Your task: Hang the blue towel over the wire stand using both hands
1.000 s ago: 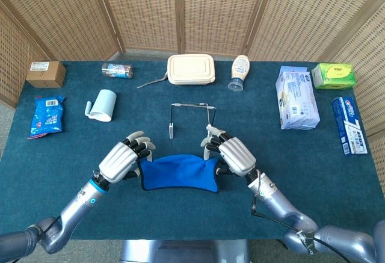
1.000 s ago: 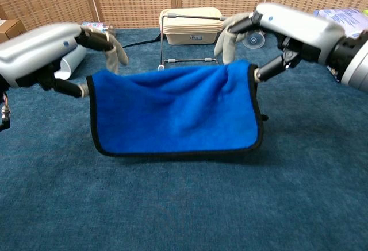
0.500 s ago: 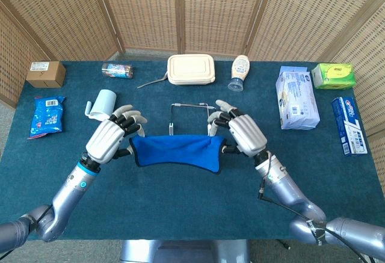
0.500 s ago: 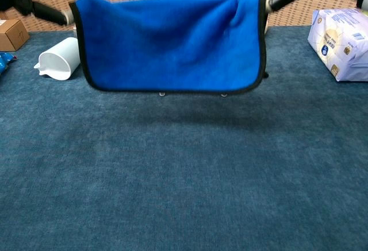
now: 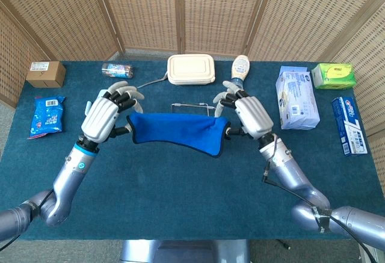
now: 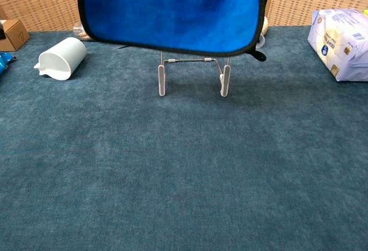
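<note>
The blue towel point(image 5: 177, 131) with a black hem hangs stretched in the air between my two hands. My left hand point(image 5: 103, 116) grips its left upper corner and my right hand point(image 5: 249, 115) grips its right upper corner. In the chest view the blue towel point(image 6: 172, 11) fills the top of the frame, and both hands are out of that frame. The wire stand point(image 6: 192, 74) stands on the table right behind and below the towel's lower edge; only its feet and lower bar show there. In the head view the wire stand point(image 5: 191, 105) peeks out just above the towel.
A white cup point(image 6: 61, 57) lies on its side at the left. Behind the stand sit a cream lunch box point(image 5: 190, 69) and a sauce bottle point(image 5: 239, 67). A tissue pack point(image 5: 296, 97), green box point(image 5: 333, 76) and toothpaste box point(image 5: 349, 125) are at the right; snack bag point(image 5: 46, 116) and carton point(image 5: 46, 73) at the left.
Both hands have lifted the towel off the table and carried it away from me, up to the stand. The towel now hangs higher, with its lower edge above the stand's base.
</note>
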